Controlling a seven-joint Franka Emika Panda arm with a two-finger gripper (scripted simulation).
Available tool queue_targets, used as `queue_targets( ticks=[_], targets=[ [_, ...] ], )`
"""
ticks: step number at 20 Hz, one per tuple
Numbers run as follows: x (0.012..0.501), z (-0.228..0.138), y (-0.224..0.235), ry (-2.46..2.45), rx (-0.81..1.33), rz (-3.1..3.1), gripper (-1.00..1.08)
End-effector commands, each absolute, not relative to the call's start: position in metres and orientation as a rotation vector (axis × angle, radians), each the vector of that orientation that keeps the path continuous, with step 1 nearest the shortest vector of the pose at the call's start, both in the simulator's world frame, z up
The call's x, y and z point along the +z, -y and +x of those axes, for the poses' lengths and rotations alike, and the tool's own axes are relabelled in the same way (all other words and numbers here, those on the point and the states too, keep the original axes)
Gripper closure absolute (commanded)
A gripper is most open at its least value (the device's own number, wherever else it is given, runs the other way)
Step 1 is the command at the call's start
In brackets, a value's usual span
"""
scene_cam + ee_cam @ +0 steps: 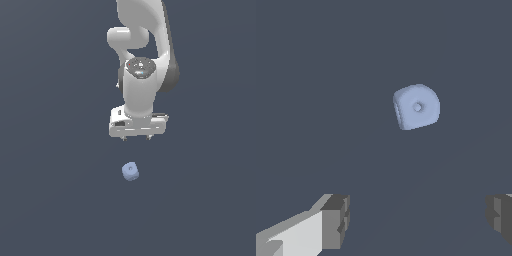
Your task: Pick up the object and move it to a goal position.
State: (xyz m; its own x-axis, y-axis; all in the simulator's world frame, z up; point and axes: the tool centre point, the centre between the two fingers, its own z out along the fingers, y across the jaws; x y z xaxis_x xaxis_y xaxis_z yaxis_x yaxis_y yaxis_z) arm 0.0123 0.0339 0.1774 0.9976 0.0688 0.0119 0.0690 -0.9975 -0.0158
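**Gripper spread wide, block not yet between the fingers**

The object (130, 171), a small pale blue block with rounded edges and a dark dot on its upward face, looks rigid and light, a thing that should neither deform nor break under a squeeze. Its smooth skin and rounded corners may let it slip or twist, so the best hold is judged to be across two opposite flat sides, near their middle and away from the curved edges. It is clearly narrower than the gap between the fingers.

The gripper (136, 138) hangs empty with its fingers set wide apart; the wrist view shows one fingertip (336, 222) at each side with bare dark counter (316, 90) between. The block rests on the counter below the gripper and well apart from it, offset ahead of the line joining the fingertips rather than between them. A shift over the block, then a descent, appears to be called for before closing.
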Motion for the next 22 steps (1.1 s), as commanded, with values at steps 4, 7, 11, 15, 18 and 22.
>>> queue_targets(
  ticks=[4,7,11,15,18,22],
  targets=[
    [0.167,0.026,-0.031,0.165,-0.015,-3.125,-0.92],
    [0.157,0.038,-0.028,0.214,-0.013,-3.124,-0.92],
    [0.14,0.056,-0.024,0.295,-0.009,-3.122,-0.92],
    [0.121,0.073,-0.018,0.377,-0.006,-3.116,-0.92],
    [0.109,0.082,-0.015,0.424,-0.004,-3.111,-0.92],
    [0.098,0.091,-0.011,0.469,-0.001,-3.106,-0.92]
  ],
)
